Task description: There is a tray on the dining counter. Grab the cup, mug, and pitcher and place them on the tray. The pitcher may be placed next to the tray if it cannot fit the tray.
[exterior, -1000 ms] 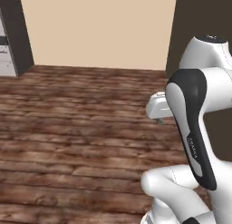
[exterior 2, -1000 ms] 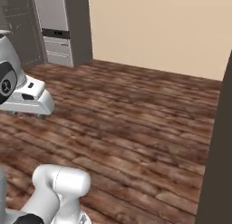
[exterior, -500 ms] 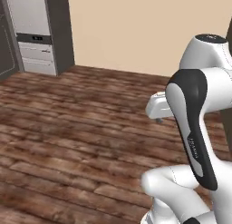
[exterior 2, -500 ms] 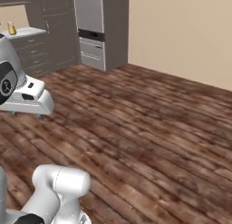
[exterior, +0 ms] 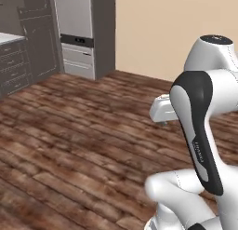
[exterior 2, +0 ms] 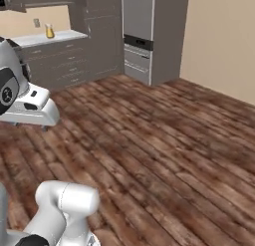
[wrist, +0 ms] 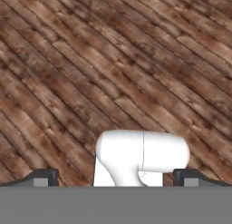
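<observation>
Nothing of the task looks done yet, judging from how the scene lies: the robot stands out on the open wood floor (exterior: 69, 145) with no tray, dining counter, cup or mug to be found in these pictures. Going left to right in the right base view, the pitcher (exterior 2: 49, 31) sits far off at the upper left of the frame, a small clear vessel with orange-yellow liquid standing upright on a pale countertop (exterior 2: 60, 37) over grey drawers; further right, at upper centre, stands a tall grey fridge unit (exterior 2: 144, 36), and a beige wall (exterior 2: 224, 41) fills the upper right. In the left base view the same cabinets and fridge sit at the upper left. In the hand view the gripper (wrist: 115, 178) points down at bare planks, its two dark tips far apart at the lower left and lower right of the frame, jaws spread wide with nothing between them. All three vessels remain to be fetched, so the work is at its very start.
</observation>
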{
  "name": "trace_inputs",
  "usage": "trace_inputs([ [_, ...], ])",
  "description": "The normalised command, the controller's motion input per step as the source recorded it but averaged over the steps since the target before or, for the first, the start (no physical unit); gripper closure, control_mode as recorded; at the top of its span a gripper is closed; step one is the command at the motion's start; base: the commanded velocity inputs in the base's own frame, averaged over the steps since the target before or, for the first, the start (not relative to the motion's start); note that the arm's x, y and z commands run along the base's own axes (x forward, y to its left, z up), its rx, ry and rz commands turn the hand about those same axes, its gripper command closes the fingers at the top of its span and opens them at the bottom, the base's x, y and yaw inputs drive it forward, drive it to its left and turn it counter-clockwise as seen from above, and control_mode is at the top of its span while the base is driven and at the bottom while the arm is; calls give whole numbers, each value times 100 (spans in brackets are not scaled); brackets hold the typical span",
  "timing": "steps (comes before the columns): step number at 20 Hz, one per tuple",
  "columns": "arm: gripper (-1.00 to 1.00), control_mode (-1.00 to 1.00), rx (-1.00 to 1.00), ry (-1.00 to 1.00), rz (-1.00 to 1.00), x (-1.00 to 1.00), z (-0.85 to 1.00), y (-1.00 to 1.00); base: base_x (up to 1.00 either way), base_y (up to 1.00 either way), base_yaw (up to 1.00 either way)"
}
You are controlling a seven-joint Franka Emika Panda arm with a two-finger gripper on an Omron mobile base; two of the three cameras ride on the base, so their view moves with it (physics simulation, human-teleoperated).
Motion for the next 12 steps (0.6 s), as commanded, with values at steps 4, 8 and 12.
trace_inputs([
  [4,-100,100,0,0,0,0,0,0,100,0,39],
  [8,-100,100,0,0,0,0,0,0,100,0,38],
  [12,-100,100,0,0,0,0,0,0,100,0,37],
])
